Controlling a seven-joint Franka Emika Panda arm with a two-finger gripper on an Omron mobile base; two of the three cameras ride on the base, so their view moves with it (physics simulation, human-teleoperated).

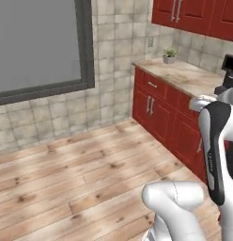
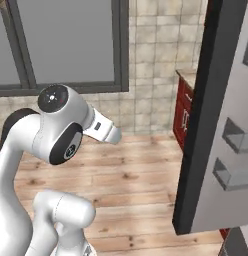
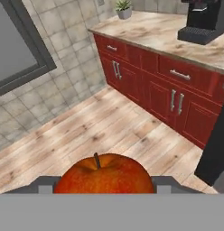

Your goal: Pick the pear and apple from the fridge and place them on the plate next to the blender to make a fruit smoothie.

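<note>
hand (image 3: 105,189): it is gripping the apple (image 3: 105,177) between its two dark tips, which are showing at either side of the fruit at the bottom of the hand view; jaws are standing about an apple's width apart, closed on it.
apple: it is sitting stem-up in the hand, red-orange, touching both tips, hanging over the wooden floor (image 3: 86,131) rather than over any surface.
fridge: its dark door (image 2: 208,120) is standing open at 3 o'clock in the right base view, grey door bins (image 2: 236,172) showing; its dark edge is also cutting in at 4 o'clock in the hand view.
tabletop (image 3: 177,38): it is lying from 12 to 2 o'clock of the hand, well apart, above red cabinets (image 3: 150,85).
on the tabletop: a small potted plant (image 3: 123,8) at the far end and a black boxy appliance (image 3: 205,20) nearer the fridge.
plate and blender: I am not seeing either from here, so I cannot say which way the drop spot is lying.
pear: not something I am making out.
step, as I judge it: apple is being carried away from the fridge; placing is not yet done.
what the next move is turning on: the apple is needing to travel to a drop spot I am not seeing from here, with the open door close on the right.
</note>
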